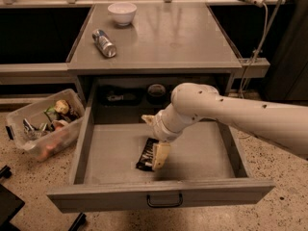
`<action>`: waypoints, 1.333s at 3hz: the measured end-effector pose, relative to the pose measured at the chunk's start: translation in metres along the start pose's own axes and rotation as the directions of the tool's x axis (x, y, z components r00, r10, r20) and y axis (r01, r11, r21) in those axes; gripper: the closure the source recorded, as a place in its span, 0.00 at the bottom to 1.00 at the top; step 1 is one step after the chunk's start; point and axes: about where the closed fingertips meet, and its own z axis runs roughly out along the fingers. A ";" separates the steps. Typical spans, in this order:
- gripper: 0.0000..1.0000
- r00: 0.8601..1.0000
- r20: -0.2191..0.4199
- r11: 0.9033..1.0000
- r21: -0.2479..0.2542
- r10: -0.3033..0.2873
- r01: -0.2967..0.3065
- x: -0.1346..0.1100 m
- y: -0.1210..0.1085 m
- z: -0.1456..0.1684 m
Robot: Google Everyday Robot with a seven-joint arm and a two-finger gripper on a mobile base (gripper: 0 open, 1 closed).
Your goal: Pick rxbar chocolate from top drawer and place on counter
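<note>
The rxbar chocolate [144,159], a flat black bar with white lettering, lies on the bottom of the open top drawer [202,153], near its middle front. My gripper [154,138] reaches down into the drawer on the white arm from the right. It is open, with one cream finger [161,156] right beside the bar's right edge and the other [147,120] behind the bar. It holds nothing. The grey counter [168,37] is above the drawer.
A silver-blue can [104,43] lies on the counter's left side and a white bowl [121,12] stands at its back. A clear plastic bin [45,124] of items sits on the floor to the left. Dark objects [156,90] sit at the drawer's back.
</note>
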 end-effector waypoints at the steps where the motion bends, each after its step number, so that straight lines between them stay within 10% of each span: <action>1: 0.00 0.999 0.028 0.998 -0.046 -0.042 0.043 -0.009 0.007 0.008; 4: 0.00 0.999 -0.038 0.997 -0.064 -0.036 0.033 0.013 0.015 0.043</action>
